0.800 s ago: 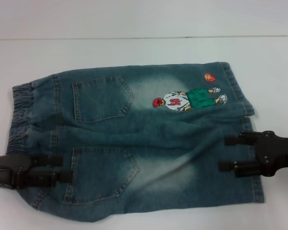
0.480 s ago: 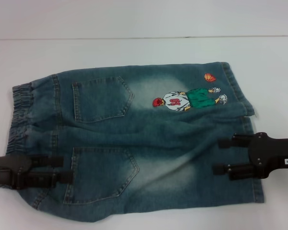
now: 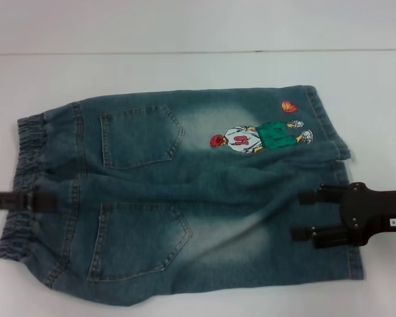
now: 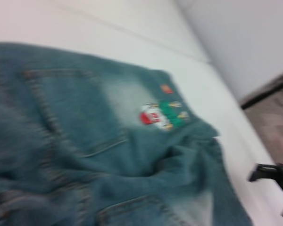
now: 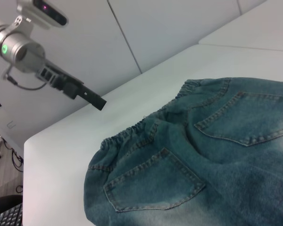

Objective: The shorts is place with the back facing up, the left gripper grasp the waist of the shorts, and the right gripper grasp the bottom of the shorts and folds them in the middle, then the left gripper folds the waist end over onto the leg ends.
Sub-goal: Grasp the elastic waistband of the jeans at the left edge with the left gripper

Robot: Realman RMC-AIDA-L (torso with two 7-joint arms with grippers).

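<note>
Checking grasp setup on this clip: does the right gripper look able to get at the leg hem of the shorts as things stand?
Probably yes. The right gripper hangs open over the near leg of the shorts, just inside the hem, with nothing between them. The left gripper is far off at the waistband.

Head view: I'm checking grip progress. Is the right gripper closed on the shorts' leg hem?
No: the right gripper hangs over the leg end of the shorts with its two fingers spread apart, pinching no denim.

I saw the left gripper (image 3: 43, 200) only side-on at the waistband, so its jaws were unreadable. The left wrist view was blurred. The shorts (image 5: 212, 155) were cut off there.
</note>
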